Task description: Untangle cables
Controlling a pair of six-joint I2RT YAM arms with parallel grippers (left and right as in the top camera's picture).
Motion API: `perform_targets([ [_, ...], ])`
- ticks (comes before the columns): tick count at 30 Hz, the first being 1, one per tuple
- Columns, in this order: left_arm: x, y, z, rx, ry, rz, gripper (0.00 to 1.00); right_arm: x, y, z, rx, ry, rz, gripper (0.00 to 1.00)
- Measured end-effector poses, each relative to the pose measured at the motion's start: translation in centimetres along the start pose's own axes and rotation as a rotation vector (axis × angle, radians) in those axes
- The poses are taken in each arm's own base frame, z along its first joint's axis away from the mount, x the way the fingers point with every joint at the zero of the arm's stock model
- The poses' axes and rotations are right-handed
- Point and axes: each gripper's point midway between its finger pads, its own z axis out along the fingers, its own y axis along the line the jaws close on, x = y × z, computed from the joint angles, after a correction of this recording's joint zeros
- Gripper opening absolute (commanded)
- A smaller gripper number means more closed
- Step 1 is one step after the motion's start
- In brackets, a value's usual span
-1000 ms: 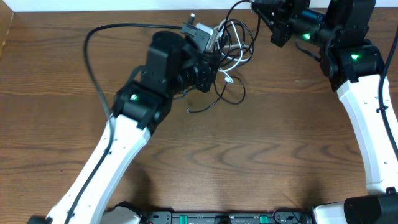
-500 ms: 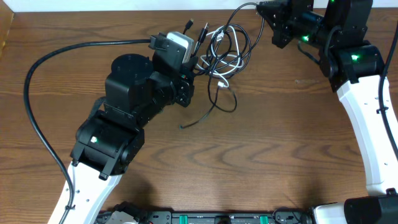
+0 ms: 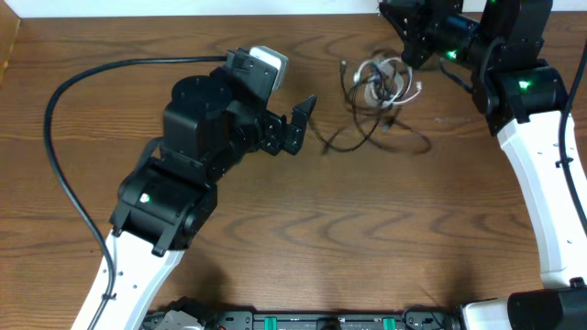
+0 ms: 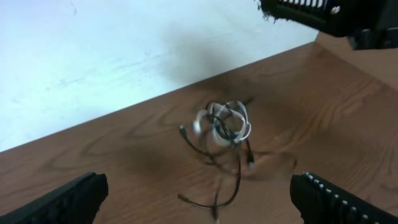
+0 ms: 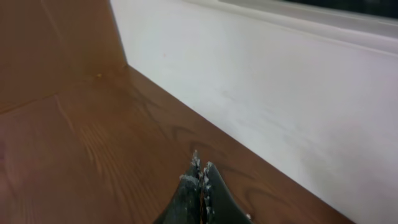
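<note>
Overhead, where are the cables point(image 3: 381, 84)?
— Tangled on the table point(image 3: 367, 229), near the right gripper point(image 5: 200, 168), with a strand reaching toward the left gripper point(image 3: 300, 126).
— Tools?
— Left spread wide; right pressed together, pinching nothing.

The overhead camera looks straight down on the counter point(image 3: 303, 229). The left wrist camera looks low across it toward the far edge and wall point(image 4: 93, 56), with the cables point(image 4: 219, 124) at middle range, also seen from overhead. The right wrist camera sits close above the far edge, facing that wall.
</note>
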Motion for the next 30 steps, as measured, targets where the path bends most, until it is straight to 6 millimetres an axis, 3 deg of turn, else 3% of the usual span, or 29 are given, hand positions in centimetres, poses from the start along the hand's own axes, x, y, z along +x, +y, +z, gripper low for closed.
perform_targets([
  [3,0.5,0.1,0.9,0.000,0.023,-0.003,0.98,-0.2,0.5,0.2,-0.019,-0.008,-0.006,0.02],
  [6,1.2,0.2,1.7,0.000,0.048,-0.006,0.98,0.3,1.0,0.4,-0.022,0.016,0.013,0.28],
  [9,1.5,0.2,2.1,0.003,0.060,-0.008,0.98,1.6,0.6,0.4,0.014,0.069,0.044,0.42],
  [19,0.3,0.1,2.2,0.012,0.012,-0.005,0.98,6.5,-2.5,-0.1,0.199,0.258,0.113,0.44],
  [22,0.3,-0.1,2.2,0.019,0.012,-0.004,0.98,9.7,-3.5,0.9,0.216,0.344,0.147,0.45],
  [29,0.0,-0.7,1.6,0.046,0.003,-0.002,0.98,17.9,-5.7,4.4,0.220,0.523,0.230,0.58],
  [30,-0.1,-0.8,1.3,0.049,-0.001,-0.002,0.98,18.2,-5.8,4.4,0.223,0.529,0.232,0.58],
])
